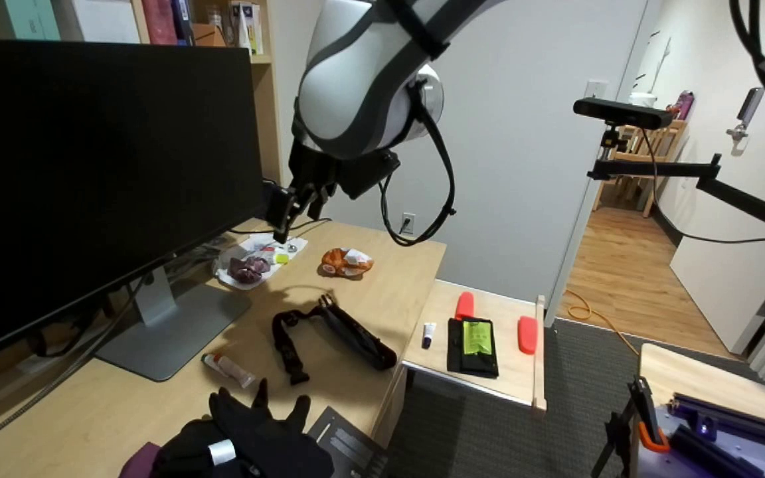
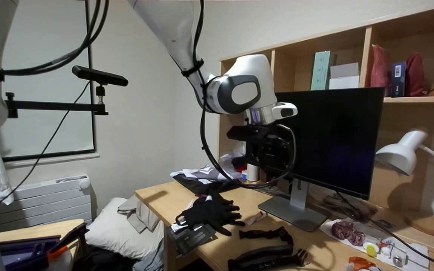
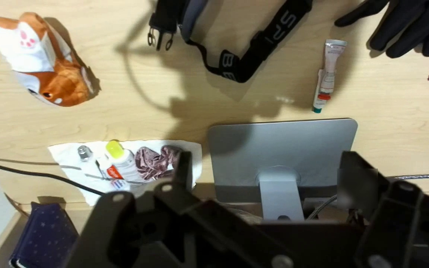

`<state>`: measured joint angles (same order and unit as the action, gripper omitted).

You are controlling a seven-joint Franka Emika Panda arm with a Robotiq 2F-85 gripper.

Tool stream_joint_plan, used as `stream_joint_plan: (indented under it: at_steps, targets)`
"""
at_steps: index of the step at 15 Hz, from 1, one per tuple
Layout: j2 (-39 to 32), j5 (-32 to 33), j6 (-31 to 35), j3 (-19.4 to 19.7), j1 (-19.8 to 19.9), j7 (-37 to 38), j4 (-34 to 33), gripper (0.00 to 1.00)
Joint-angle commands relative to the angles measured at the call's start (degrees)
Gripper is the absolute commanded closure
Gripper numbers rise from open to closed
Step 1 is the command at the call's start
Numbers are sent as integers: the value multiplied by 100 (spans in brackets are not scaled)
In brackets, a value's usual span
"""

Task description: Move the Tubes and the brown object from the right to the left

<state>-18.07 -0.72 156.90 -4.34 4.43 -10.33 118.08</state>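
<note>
One worktop (image 3: 132, 123), three risks: I may knock the monitor (image 1: 110, 192), so near my spread, empty pincer (image 3: 267, 155); the brown object (image 3: 48, 65) lying there, probably soft, may crumple; the tubes (image 3: 328, 79), together there, may slip apart.

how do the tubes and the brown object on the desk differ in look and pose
Shape: the tubes are long and slim, while the brown object is broad and lumpy.
Colour: the tubes are mostly whitish with touches of red and green; the brown object is patched orange-brown and white.
Pose: the tubes overlap each other in the wrist view, whereas the brown object lies by itself.
Both rest on the desk.
</note>
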Motion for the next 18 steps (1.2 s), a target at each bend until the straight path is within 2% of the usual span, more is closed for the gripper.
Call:
stream_joint_plan:
  at_steps: [1, 4, 7, 10, 13, 18]
  targets:
    - [124, 16, -240, 132, 83, -341, 44, 0]
    - [-108, -39, -449, 227, 103, -320, -170, 0]
    - [-453, 121, -488, 499, 76, -27, -506, 0]
    - [-966, -40, -720, 640, 308, -154, -1108, 0]
    - [-1556, -115, -654, 567, 686, -545, -1713, 0]
    - [-2480, -96, -1013, 193, 1279, -1438, -2643, 0]
